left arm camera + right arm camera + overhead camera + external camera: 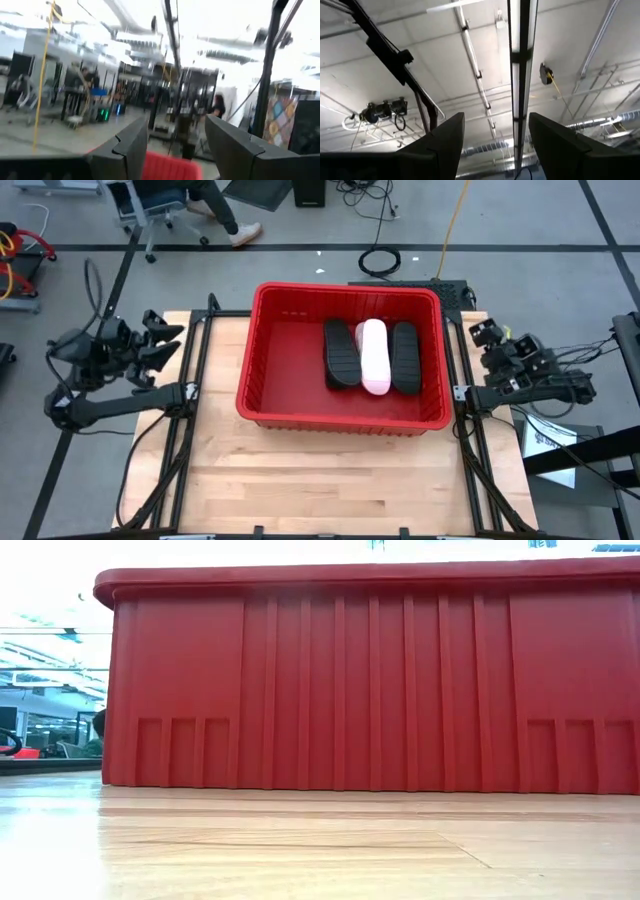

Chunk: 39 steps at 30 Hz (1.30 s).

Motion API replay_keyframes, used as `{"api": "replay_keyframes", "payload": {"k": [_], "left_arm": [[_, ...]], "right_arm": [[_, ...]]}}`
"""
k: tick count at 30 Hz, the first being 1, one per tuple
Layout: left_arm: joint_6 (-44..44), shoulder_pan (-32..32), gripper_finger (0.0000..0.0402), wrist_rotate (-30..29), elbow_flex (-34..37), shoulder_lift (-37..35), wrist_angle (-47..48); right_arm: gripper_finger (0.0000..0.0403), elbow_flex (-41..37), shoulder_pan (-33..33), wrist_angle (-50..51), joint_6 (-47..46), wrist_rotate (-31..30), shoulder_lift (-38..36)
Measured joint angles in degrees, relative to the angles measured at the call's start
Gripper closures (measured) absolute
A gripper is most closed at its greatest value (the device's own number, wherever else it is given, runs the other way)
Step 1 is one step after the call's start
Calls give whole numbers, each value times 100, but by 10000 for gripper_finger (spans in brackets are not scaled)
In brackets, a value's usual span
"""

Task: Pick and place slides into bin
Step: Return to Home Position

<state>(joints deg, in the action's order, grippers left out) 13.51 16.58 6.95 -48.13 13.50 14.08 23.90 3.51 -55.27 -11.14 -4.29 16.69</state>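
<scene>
Slides (374, 356): three show, side by side in the right half of the bin (290, 350), running black, pink, black. Whether more lie beneath them cannot be told.
Left gripper (172, 343): off the table's left edge, well apart from the bin. Fingers (125, 150) spread, nothing between them.
Table (320, 480): no slide shows on the bare wood around the bin.
Right gripper (481, 332): off the right edge, near the bin's far right corner but not touching it. Fingers (555, 145) spread, holding nothing.
Step in hand: judged to be the return to rest, with the visible picking done. To do it well, keep both grippers empty and unclenched, keep the arms clear of the bin rim, and park them evenly on either side. The right one has less room beside the rim, so it needs more care.
High view only: the bin's contents and both arms at once.
Low view only: the bin's ribbed near wall (370, 690), sitting flat on the wood. It shows no slides and no arms.
Left wrist view only: a strip of red bin (167, 169) low between the fingers, so that arm points roughly level toward it.
Right wrist view only: ceiling (470, 50), so that wrist is tipped upward.
</scene>
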Motion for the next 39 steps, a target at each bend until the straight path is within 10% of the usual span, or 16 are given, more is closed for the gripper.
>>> {"api": "replay_keyframes", "payload": {"k": [8, 18, 39], "left_arm": [[157, 0, 204, -1, 1193, -1321, -892], [379, 0, 204, 9, 1839, -1250, -1083], [1011, -2, 204, 111, 4212, -1325, -4739]], "right_arm": [[190, -1245, 0, -1653, 158, -4, -205], [190, -2031, 0, -2268, -5, -16, -224], [190, -2304, 0, -2384, -89, -18, -224]]}}
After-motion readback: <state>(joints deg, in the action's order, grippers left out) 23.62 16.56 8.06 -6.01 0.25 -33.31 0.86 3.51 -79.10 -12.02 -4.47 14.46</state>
